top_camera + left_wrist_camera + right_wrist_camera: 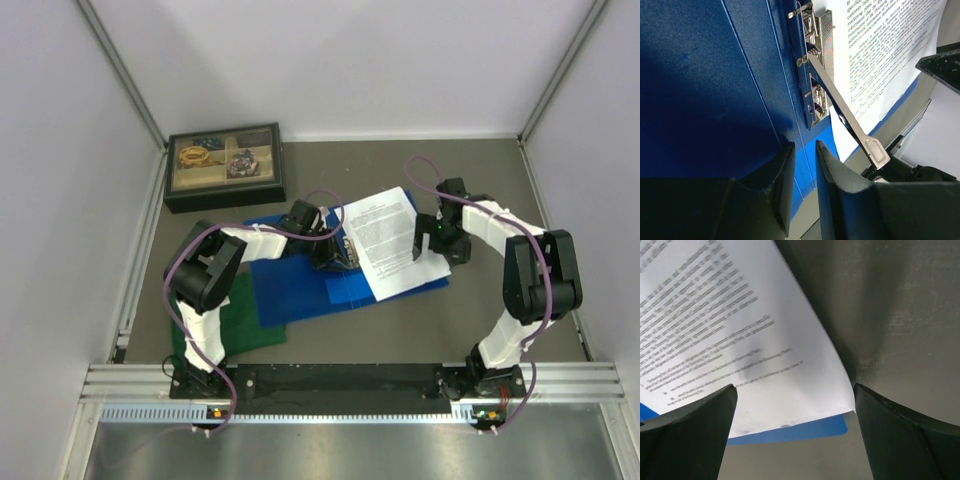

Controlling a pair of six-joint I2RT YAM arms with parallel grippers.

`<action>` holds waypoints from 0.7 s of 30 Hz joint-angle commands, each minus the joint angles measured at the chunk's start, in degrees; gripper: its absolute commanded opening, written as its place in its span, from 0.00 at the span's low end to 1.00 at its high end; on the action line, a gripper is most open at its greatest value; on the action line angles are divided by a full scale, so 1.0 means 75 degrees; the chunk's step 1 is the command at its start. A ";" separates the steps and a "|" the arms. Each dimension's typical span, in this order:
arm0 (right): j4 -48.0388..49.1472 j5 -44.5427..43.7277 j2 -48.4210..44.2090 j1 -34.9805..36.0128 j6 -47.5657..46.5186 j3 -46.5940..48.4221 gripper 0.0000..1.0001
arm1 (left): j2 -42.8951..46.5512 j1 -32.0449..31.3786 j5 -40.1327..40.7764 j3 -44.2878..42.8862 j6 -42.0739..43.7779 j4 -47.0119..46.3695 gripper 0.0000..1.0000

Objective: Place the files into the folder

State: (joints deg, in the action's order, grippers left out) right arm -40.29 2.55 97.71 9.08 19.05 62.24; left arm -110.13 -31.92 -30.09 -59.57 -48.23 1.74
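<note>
The blue folder lies open on the table's middle. The files, white printed sheets, lie on its right half. My left gripper hovers over the folder's spine by the metal ring mechanism, whose long lever stands raised. Its fingers are almost together with nothing between them. My right gripper is open over the files' right edge. In the right wrist view it straddles the sheet's curled corner above the folder's corner, holding nothing.
A black compartment box with small items stands at the back left. A green folded cloth lies under the folder's left edge near the left arm. Grey table shows to the right of the files.
</note>
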 commanded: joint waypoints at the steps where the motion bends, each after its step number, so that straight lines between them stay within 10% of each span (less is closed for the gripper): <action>1: -0.0100 -0.0199 -0.0617 0.0581 0.0073 0.0080 0.99 | -0.0105 -0.0045 0.0543 0.0314 0.0173 0.0272 0.29; 21: -0.0347 -0.0621 -0.0292 0.0301 -0.0313 0.0584 0.99 | -0.0023 -0.0080 0.0519 0.0232 0.0290 0.0378 0.28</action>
State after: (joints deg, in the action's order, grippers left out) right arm -44.14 -1.93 91.55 12.19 18.83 63.05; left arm -110.10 -31.99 -30.15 -59.35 -48.29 1.23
